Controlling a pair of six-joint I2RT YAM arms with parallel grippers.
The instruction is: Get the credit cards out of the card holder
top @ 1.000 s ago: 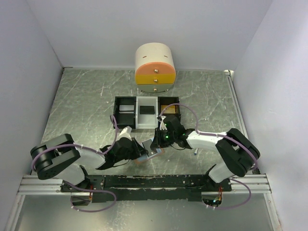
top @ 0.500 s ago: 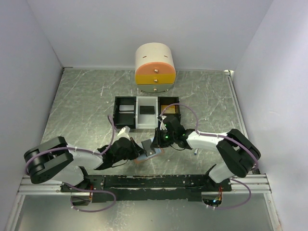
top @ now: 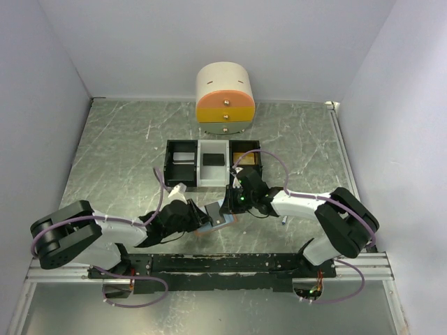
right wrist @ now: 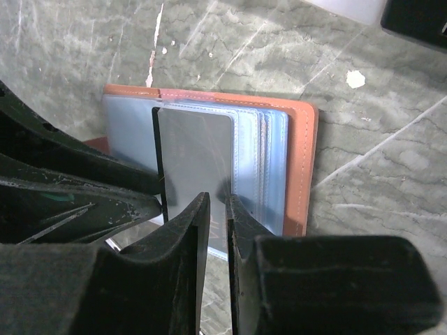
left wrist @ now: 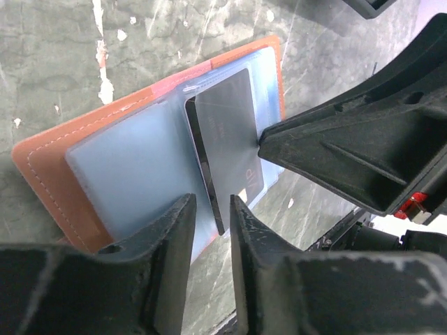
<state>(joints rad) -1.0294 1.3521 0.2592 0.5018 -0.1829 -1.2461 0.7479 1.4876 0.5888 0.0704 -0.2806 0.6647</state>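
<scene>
The tan-brown card holder point(left wrist: 42, 167) point(right wrist: 307, 160) point(top: 204, 233) lies open on the table between both arms, its light blue sleeves facing up. One dark grey credit card point(left wrist: 227, 132) point(right wrist: 192, 153) point(top: 218, 213) sticks partway out of a sleeve; no other cards show. My left gripper point(left wrist: 213, 209) point(top: 199, 220) is open by a narrow gap, and the card's near corner sits between its tips. My right gripper point(right wrist: 218, 202) point(top: 229, 208) is shut to a thin slit. Its tips rest at the card's far edge on the sleeves.
Black-and-white compartment trays point(top: 213, 164) stand just behind the grippers. A round cream and orange drawer box point(top: 225, 101) is at the back wall. A slim pen point(top: 284, 220) lies by the right arm. A black rail point(top: 230, 264) runs along the near edge.
The left arm's elbow has swung left and lower, and its gripper has shifted slightly at the holder. The card sits a little differently. The right arm has not moved.
</scene>
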